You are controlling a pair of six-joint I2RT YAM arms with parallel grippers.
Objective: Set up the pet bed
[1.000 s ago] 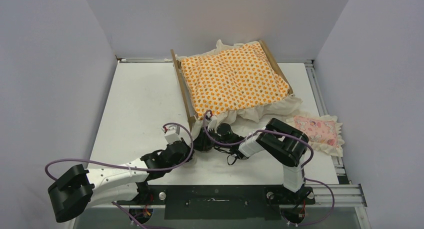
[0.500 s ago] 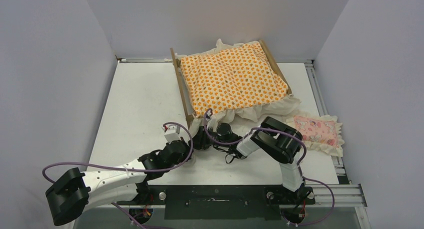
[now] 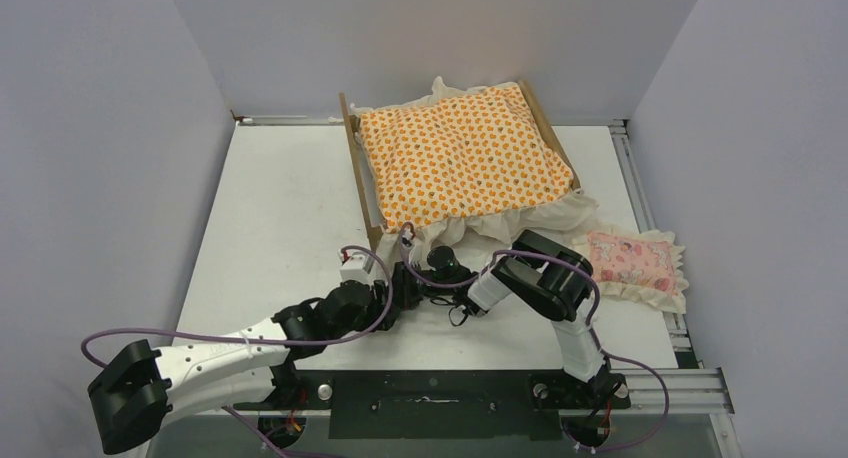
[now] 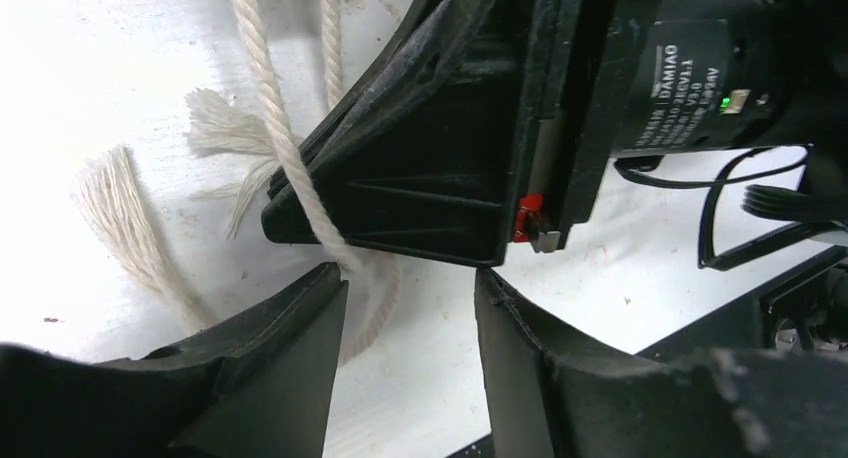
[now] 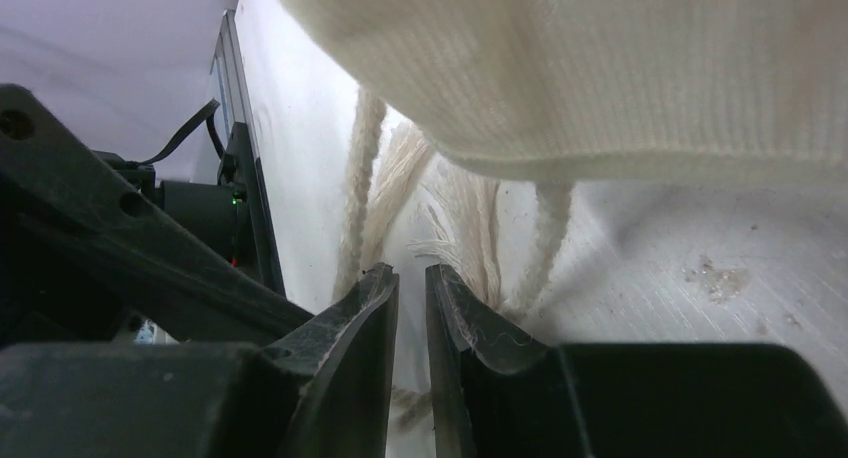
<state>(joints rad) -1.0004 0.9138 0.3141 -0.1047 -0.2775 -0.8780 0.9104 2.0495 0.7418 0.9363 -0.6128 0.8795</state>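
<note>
The pet bed stands at the back middle, and only its plywood side rails show. The orange mattress covers it, its cream ruffle hanging over the near end. Both grippers meet at the bed's near left corner. My left gripper is open over the table with a cord showing between its jaws. A white cord drapes across the right gripper's fingers. My right gripper shows a slim gap at its tips. A cord crosses low in that gap. Frayed cords hang just ahead.
A small pink frilled pillow lies at the right edge of the table. Grey walls close in the left, back and right sides. A metal rail runs along the table's right side.
My left jaws have opened from shut, and that arm has shifted only slightly. The right arm has edged lower, its jaws widening slightly and then narrowing again.
</note>
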